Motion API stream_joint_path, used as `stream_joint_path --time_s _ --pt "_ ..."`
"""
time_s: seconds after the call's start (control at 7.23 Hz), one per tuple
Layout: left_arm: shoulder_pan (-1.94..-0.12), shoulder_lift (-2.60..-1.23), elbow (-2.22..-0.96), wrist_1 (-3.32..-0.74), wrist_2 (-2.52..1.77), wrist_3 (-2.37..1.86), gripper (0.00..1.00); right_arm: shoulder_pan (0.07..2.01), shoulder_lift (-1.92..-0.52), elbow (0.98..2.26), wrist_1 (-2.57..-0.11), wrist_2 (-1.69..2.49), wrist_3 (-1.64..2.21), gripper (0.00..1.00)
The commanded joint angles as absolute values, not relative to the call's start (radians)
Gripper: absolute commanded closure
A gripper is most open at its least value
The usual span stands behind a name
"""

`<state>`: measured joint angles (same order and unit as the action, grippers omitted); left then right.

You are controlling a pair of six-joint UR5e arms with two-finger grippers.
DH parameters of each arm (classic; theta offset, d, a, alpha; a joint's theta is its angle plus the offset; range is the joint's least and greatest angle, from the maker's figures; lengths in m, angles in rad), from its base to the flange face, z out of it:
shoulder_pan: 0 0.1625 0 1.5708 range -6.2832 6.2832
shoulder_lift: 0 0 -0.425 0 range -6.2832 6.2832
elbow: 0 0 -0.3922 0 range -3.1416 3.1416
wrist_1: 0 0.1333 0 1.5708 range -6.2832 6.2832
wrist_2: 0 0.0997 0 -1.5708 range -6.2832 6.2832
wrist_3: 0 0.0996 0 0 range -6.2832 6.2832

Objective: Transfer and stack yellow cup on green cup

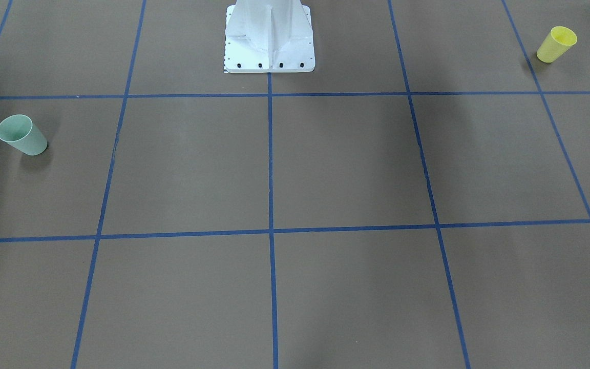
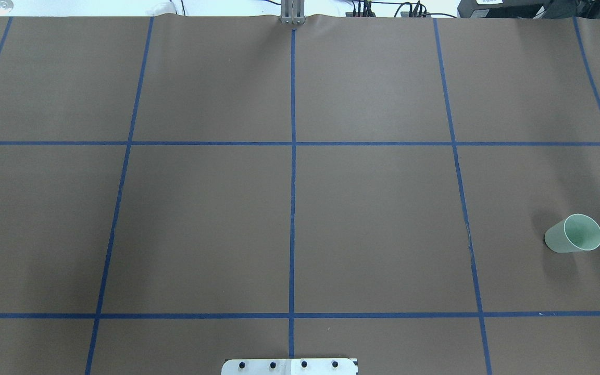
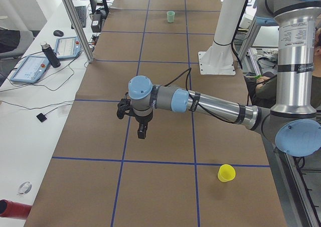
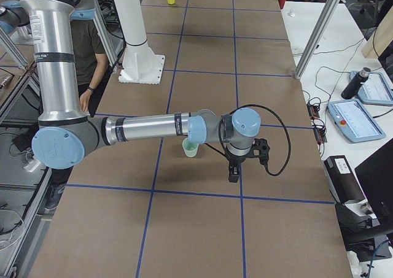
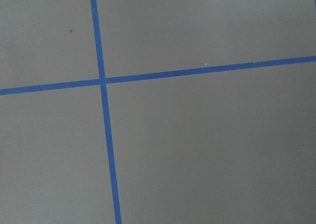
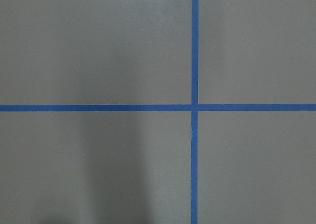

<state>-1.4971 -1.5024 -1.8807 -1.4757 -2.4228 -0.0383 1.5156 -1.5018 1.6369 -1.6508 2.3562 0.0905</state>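
Yellow cup [image 1: 556, 44] stands upright, mouth up, far out to the robot's left of the base [image 1: 269, 51]. Green cup [image 1: 21, 135] stands upright far out on the base's other side, the robot's right, and somewhat farther forward of it. We note the cups well apart. Left gripper [image 3: 142, 133] and right gripper [image 4: 233, 172] hang above the table [image 1: 325, 169], forward of the base, holding nothing; their jaws are spread wide.

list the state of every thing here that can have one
yellow cup: upright, empty, not stacked
green cup: upright, empty, nothing stacked in it
left hand: away from both cups, open
right hand: beside the green cup, not on it, open
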Motion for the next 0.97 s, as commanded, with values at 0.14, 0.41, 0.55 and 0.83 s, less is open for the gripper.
stream_joint_path --time_s 0.14,0.41,0.55,0.83 --pt "-1.497 -1.502 -1.872 -1.476 -2.424 -0.038 0.00 1.516 -1.502 1.638 -1.652 2.356 0.091 0.00" --pt "-1.494 -1.503 -1.844 -1.485 -2.425 -0.035 0.00 1.516 -1.502 1.644 -1.652 2.356 0.091 0.00" --pt "-1.494 -1.503 -1.844 -1.485 -2.425 -0.034 0.00 1.516 -1.502 1.647 -1.652 2.356 0.091 0.00" --pt "-1.489 -1.506 -1.830 -1.491 -2.425 -0.035 0.00 1.516 -1.503 1.651 -1.652 2.356 0.091 0.00"
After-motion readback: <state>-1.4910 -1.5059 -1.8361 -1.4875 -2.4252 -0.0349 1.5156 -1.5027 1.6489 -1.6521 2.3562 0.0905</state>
